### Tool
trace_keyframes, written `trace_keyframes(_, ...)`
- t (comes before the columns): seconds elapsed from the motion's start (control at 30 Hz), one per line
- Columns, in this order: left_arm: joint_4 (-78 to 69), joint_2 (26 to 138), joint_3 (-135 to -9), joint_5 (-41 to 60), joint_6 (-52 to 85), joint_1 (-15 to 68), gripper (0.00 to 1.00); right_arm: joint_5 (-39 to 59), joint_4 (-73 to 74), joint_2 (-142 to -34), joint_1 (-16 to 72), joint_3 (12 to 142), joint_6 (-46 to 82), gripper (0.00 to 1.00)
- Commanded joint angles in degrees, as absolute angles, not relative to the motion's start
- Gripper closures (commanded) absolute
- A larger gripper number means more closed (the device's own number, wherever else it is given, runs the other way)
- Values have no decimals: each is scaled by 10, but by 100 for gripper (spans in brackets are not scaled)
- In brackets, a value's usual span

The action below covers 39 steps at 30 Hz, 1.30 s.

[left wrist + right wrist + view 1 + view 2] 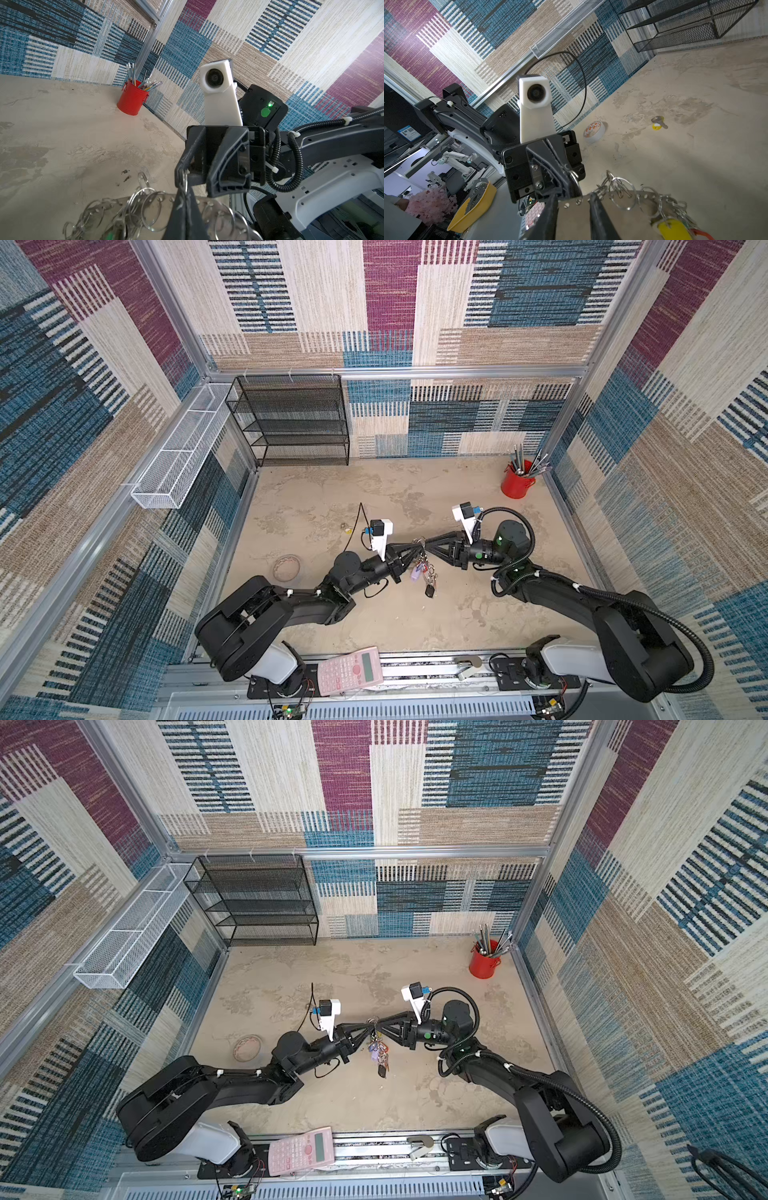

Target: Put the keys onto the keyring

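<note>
Mottled counter (415,626) is carrying the keys (658,122), lying well beyond the left claw (417,549). That claw is pinching the keyring (629,220) aloft, fully closed; right claw (573,195) is standing slightly parted, gripping nothing evident. Risk: single-sided hold, keyring swinging or slipping.

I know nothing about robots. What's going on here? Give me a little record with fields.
Left pincer: shut on the keyring, holding it up
Right pincer: open, tips at the keyring
Keys: yellow tag, lying loose on the table, untouched
Nearby: red pen pot, tape roll, pink calculator
</note>
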<state>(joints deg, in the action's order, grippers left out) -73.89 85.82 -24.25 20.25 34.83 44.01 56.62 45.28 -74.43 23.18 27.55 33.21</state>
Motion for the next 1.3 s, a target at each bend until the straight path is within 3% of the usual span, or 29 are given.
trace_keyframes(0.0, -797, 862, -248, 217, 360, 440, 100, 581, 483, -750, 232, 279, 344, 78)
trace_keyframes(0.2, -805, 868, -251, 226, 364, 440, 100, 587, 500, -757, 233, 276, 354, 91)
trace_keyframes(0.6, -800, 871, -253, 227, 362, 440, 100, 613, 537, -767, 236, 275, 373, 100)
trace_keyframes(0.83, -761, 866, -260, 239, 364, 429, 100, 558, 457, -738, 236, 282, 327, 100)
trace_keyframes(1.07, -691, 839, -260, 248, 353, 416, 84, 501, 346, -709, 236, 308, 263, 100)
trace_keyframes(1.27, -630, 815, -263, 267, 344, 397, 77, 469, 276, -692, 238, 327, 229, 100)
